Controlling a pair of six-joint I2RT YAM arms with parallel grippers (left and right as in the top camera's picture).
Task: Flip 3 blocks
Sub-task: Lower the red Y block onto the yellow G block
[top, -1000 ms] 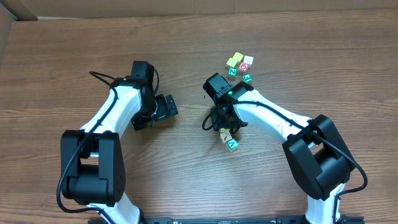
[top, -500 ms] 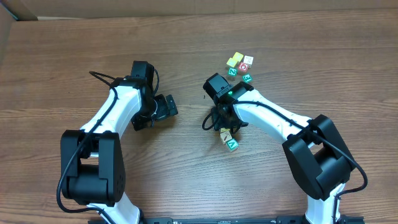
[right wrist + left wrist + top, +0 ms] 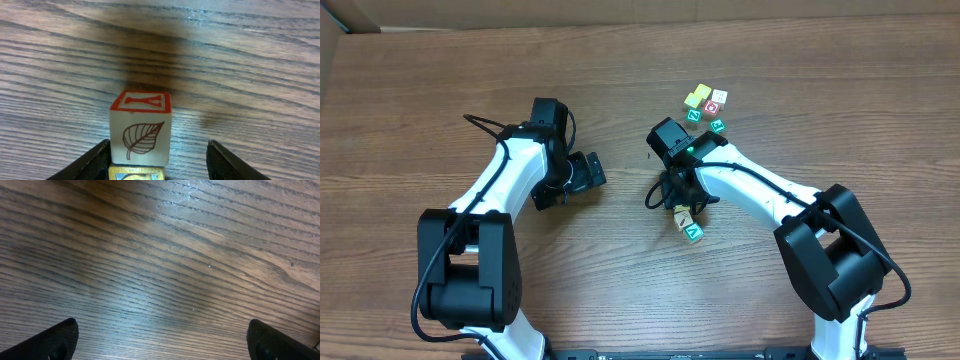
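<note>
Blocks are sitting on a wood-grain table (image 3: 250, 60), and the right gripper (image 3: 157, 150) is standing about half open around a cream leaf block (image 3: 141, 135), which is showing a red-bordered Y on its far face and a leaf drawing toward the wrist camera. One finger (image 3: 92, 162) is lying against or just beside the leaf block, while the other is standing clearly apart from it, so nothing is being gripped. A yellow block (image 3: 136, 173) is touching the leaf block on the side nearer the palm. From overhead a green-letter block (image 3: 694, 232) is lying at the fingertips, and it is not the leaf block seen from above. A cluster of blocks (image 3: 705, 108) is resting well apart from the leaf block. The left gripper (image 3: 161, 335) is hanging fully open over bare wood, well apart from the leaf block and holding nothing. The likely trouble is an off-centre close. With one finger arriving first, the leaf block is probably going to skid or twist on the smooth wood, nudging the yellow block out of reach. A tipping push could also be rolling both together, or carrying the leaf block past a single turn.
</note>
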